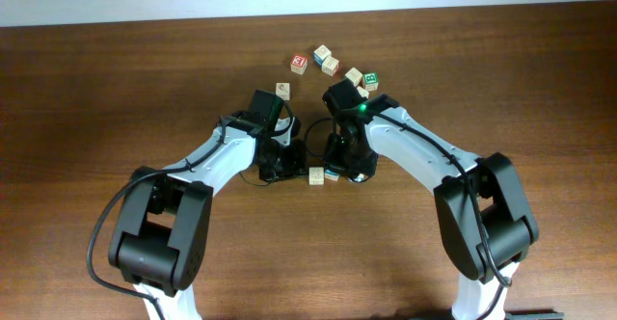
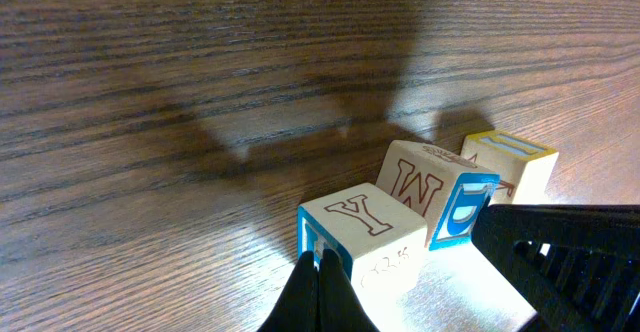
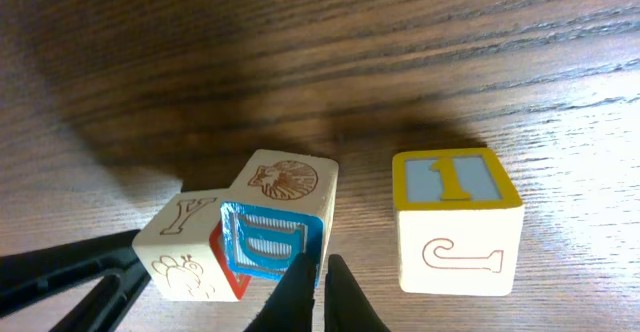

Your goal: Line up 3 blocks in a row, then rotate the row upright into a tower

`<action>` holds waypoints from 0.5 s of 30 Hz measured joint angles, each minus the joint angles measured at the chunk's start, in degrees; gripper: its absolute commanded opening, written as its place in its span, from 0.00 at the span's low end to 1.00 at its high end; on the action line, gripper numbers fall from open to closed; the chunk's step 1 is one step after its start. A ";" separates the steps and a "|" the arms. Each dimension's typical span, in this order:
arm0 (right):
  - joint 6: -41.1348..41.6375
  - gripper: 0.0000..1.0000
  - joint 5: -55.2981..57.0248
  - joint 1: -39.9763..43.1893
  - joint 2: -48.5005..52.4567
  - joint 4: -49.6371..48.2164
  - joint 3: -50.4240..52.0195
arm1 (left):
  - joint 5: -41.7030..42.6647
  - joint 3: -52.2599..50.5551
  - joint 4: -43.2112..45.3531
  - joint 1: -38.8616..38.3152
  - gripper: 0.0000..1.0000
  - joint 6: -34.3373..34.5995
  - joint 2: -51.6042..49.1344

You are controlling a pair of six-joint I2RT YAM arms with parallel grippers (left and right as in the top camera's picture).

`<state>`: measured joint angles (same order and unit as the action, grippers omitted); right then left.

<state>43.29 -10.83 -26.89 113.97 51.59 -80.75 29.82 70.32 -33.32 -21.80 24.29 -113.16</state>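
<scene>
- Wooden alphabet cubes, three of them, sit in a short row on the dark brown tabletop (image 2: pixel 150 92), between the two arms.
- The Y cube (image 2: pixel 365 237) has a pale tan top and touches the middle cube (image 2: pixel 430 187), which shows a blue-printed side face.
- The yellow-rimmed cube (image 3: pixel 455 217) stands just beside the middle cube with a narrow gap between them; its top is pale blue and its side bears a J.
- The left claw (image 2: pixel 320 292) has its tips pressed together and empty, at the Y cube's near lower edge.
- The right claw (image 3: pixel 315 297) is drawn almost closed, holding nothing, right by the middle cube's blue face.
- Farther back on the tabletop lie loose cubes, among them a red-faced cube (image 1: pixel 298 64) and a green-faced cube (image 1: pixel 370 81).
</scene>
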 measured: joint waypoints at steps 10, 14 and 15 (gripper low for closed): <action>-6.23 0.13 0.24 0.55 0.17 -0.79 -1.36 | -0.48 0.00 0.20 0.00 0.00 0.02 0.00; -11.28 0.11 0.48 2.21 0.20 -4.24 -2.10 | -1.18 0.00 0.98 0.00 0.00 0.02 0.00; -12.07 0.09 0.44 2.36 0.20 -4.96 -2.10 | -1.36 0.00 1.29 0.00 0.00 0.02 0.00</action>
<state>31.22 -10.39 -24.53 114.17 46.63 -82.85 28.47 70.32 -32.03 -21.80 24.32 -113.16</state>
